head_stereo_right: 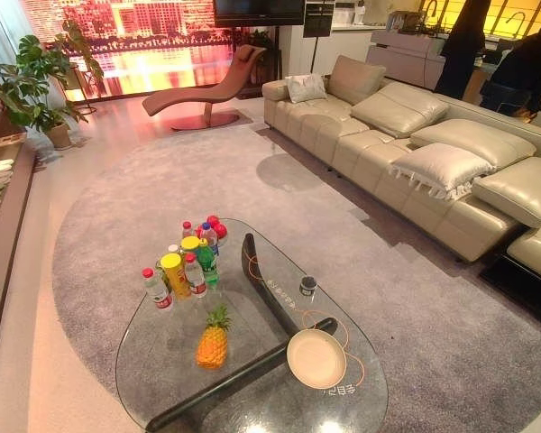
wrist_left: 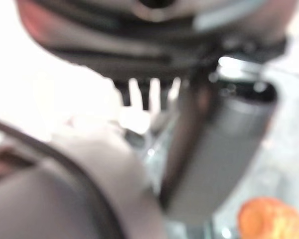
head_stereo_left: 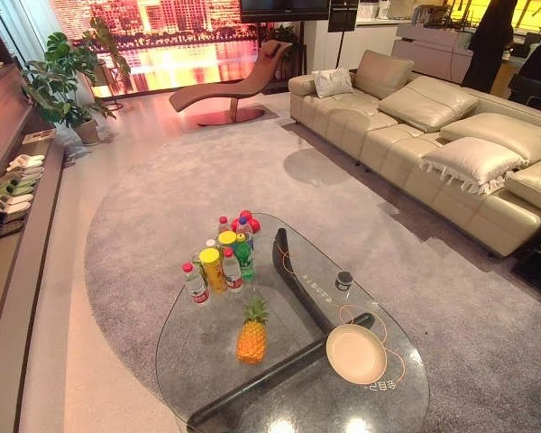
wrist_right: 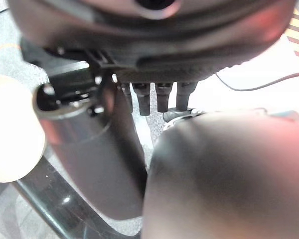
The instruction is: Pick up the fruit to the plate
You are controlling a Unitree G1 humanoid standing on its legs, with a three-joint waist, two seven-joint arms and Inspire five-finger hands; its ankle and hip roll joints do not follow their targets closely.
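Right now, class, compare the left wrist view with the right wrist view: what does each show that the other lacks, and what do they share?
Left wrist view: the orange pineapple, past the left hand. Right wrist view: the pale plate, beside the right hand, whose fingers hang straight. Shared: a dark hand seen from very close, above the glass table.
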